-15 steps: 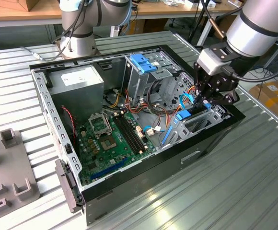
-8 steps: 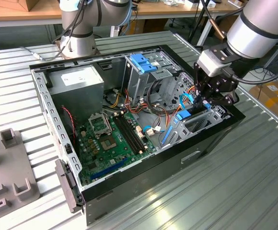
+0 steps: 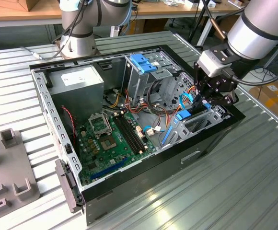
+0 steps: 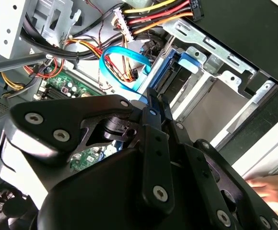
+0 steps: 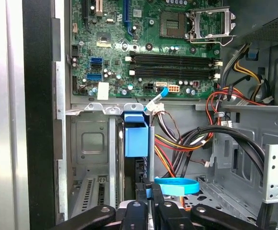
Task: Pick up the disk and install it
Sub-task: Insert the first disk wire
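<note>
Pincer (image 3: 200, 103) low inside the open computer case (image 3: 211, 139), at the case's corner toward the exterior view's right, carried on a pale grey arm (image 3: 259, 28). Clenched: in both wrist views fingertips (image 5: 159, 199) drawn together with barely a slit between. Contact between those tips and the disk (image 5: 135, 136): cannot tell.

Disk on edge in the drive bay (image 5: 93, 143) along the case's near wall, blue caddy end toward the motherboard (image 5: 115, 52), dark body running back from there to just beside the pincer. In the exterior view, disk (image 3: 181, 115) as a blue strip just beside the pincer, between motherboard and case wall.

Flat blue cable (image 5: 177, 186) looped close against the fingertips. Bundle of red, yellow and black wires (image 5: 187, 143) beside the bay, on the side away from the case wall.

Elsewhere in the case: grey power supply (image 3: 76, 81) in the far corner toward the exterior view's left; blue bracket (image 3: 144, 62) atop a metal cage (image 3: 151, 81) by the far edge; memory slots (image 3: 129, 132) across the motherboard's middle.

Case flat on its side in the middle of the ribbed metal bench (image 3: 235, 191). Grey fixture (image 3: 9, 177) at the bench's edge on the exterior view's left, well apart from the case. Base of a second arm (image 3: 79, 36) at the bench's far edge, just behind the case
</note>
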{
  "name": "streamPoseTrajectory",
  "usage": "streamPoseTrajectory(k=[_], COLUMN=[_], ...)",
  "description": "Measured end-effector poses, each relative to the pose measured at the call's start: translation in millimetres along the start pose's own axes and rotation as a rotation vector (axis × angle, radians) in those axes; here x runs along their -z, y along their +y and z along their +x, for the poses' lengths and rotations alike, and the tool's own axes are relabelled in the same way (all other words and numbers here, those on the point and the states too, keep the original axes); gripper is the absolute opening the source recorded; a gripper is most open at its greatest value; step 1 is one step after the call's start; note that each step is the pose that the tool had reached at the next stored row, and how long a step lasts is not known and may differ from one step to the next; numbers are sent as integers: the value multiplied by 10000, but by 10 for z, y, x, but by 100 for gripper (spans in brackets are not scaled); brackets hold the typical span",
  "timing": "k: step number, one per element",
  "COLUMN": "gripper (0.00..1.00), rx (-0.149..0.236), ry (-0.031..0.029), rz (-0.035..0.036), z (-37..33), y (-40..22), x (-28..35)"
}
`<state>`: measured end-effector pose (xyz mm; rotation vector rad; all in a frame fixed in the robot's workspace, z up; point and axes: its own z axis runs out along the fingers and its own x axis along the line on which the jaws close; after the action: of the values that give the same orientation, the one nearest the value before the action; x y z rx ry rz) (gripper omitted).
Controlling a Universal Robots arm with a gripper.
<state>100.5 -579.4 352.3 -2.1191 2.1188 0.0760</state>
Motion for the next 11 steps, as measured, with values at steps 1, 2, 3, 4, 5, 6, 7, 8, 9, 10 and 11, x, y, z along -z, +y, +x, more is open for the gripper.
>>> streamPoseTrajectory(k=[1, 2, 3, 4, 5, 6, 7, 8, 9, 10, 11], gripper=[16, 16, 16, 16, 16, 16, 16, 16, 16, 16, 16], rx=[-1, -2, -3, -5, -6, -7, -7, -7, -6, -6, -6], ry=[-19, -35, -57, -70, -96, -115, -117, -118, -124, -129, -129], rz=[0, 0, 0, 0, 0, 0, 0, 0, 0, 0, 0], z=[1, 4, 9, 13, 27, 37, 39, 40, 43, 47, 53], y=[0, 0, 0, 0, 0, 0, 0, 0, 0, 0, 1], x=[1, 1, 1, 3, 4, 6, 5, 4, 0, -4, -9])
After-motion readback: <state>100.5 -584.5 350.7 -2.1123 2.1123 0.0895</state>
